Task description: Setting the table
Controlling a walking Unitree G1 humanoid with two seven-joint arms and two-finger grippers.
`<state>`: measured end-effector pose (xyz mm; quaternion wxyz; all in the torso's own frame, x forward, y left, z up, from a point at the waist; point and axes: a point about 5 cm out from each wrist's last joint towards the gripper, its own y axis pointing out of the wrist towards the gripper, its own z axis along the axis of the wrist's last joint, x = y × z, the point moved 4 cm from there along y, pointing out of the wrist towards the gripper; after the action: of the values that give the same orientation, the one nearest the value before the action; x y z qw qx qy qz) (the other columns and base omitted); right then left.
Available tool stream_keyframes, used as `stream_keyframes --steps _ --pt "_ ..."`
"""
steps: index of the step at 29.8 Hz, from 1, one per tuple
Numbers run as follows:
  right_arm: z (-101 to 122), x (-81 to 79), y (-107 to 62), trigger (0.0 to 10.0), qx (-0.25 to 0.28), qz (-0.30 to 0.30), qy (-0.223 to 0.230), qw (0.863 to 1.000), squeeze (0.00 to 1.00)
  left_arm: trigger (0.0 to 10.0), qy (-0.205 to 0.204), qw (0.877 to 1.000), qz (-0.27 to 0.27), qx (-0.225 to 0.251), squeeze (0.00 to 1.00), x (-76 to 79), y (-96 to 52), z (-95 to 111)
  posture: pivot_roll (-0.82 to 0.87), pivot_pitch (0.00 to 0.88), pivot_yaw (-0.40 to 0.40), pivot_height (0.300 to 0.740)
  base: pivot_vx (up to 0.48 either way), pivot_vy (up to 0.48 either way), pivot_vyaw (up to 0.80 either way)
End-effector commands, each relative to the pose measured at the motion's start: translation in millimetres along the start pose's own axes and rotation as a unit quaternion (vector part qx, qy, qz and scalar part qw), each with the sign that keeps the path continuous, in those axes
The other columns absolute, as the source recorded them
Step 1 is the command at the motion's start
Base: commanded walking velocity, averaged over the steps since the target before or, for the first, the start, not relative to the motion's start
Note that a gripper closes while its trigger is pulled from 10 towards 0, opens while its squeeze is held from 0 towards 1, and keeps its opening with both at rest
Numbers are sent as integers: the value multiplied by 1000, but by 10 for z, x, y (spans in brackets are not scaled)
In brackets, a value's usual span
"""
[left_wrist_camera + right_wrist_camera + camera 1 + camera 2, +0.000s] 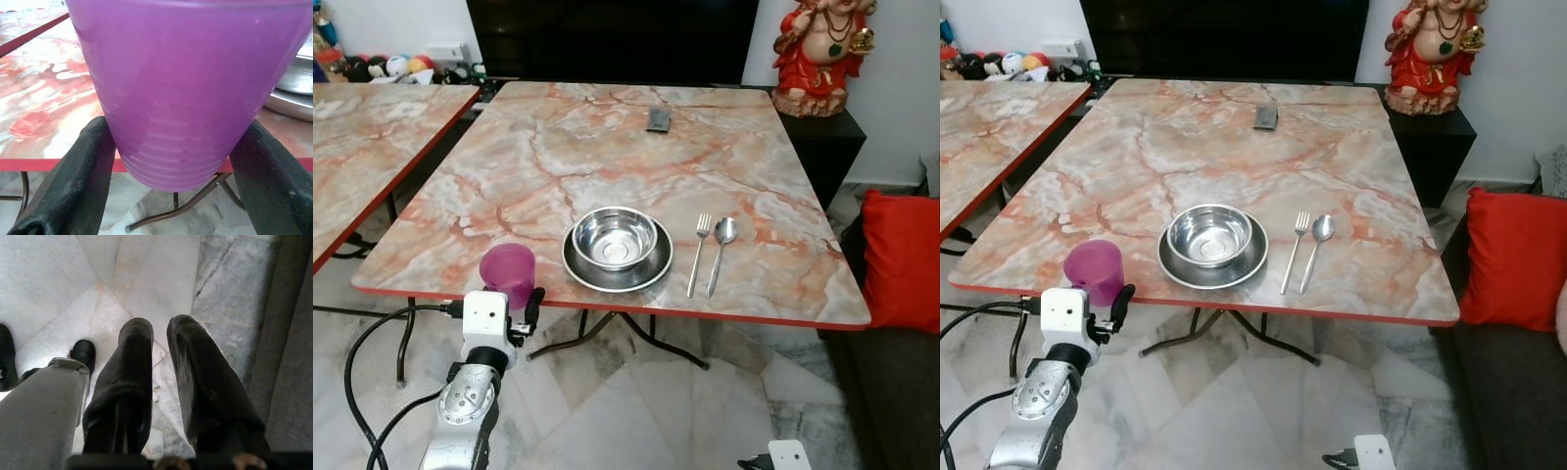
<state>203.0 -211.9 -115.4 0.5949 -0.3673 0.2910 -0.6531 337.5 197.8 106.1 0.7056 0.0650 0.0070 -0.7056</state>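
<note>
The left gripper (pixel 514 304) is clamped on a purple cup (pixel 509 273), one black finger pressed to each side of its ribbed lower wall, as the left wrist view shows close up with the fingers (pixel 80 181) hugging the cup (pixel 186 88). The cup is held upright at the near edge of the marble-patterned table (pixel 607 157), toward its left corner; its base sits about level with the red edge trim, and whether it rests on the top or hangs just above it cannot be told. The silver left arm rises from below, with black cables looping beside it.

Just to the right of the cup, near the front edge, a steel bowl (pixel 615 238) sits inside a steel plate (pixel 651 269). Right of the plate, apart from it, a fork (pixel 699 253) and a spoon (pixel 721 251) lie side by side, handles toward the robot. A small dark flat object (pixel 658 119) lies far back on the table.

The right gripper (pixel 161 367) hangs low over the pale marble floor (pixel 58 284), its two fingers nearly together with a thin gap between them and nothing in it.

A second marble table (pixel 372 147) stands to the left, a red figurine (pixel 822 49) on a dark stand at the back right, a red cushion (pixel 901 259) at the right
</note>
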Motion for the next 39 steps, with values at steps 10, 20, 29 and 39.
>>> stream_keyframes --steps 10,20,29,39 --pt "-37 -5 -5 10000 -5 3 -3 1000 0 10000 1 1000 7 4 0 -63 -1 36 32 111 -21 740 210 0 0" --pt "-35 -10 -5 10000 -5 4 -3 1000 0 10000 -1 1000 5 6 0 -53 4 49 32 113 -20 740 309 0 0" --pt "-36 -15 -5 10000 -5 5 -3 1000 0 10000 0 1000 4 11 0 -56 17 84 36 114 -18 740 322 0 0" --pt "-36 -19 -5 10000 -5 5 -2 1000 0 10000 3 999 2 45 0 -114 89 304 38 116 -16 740 159 0 0"
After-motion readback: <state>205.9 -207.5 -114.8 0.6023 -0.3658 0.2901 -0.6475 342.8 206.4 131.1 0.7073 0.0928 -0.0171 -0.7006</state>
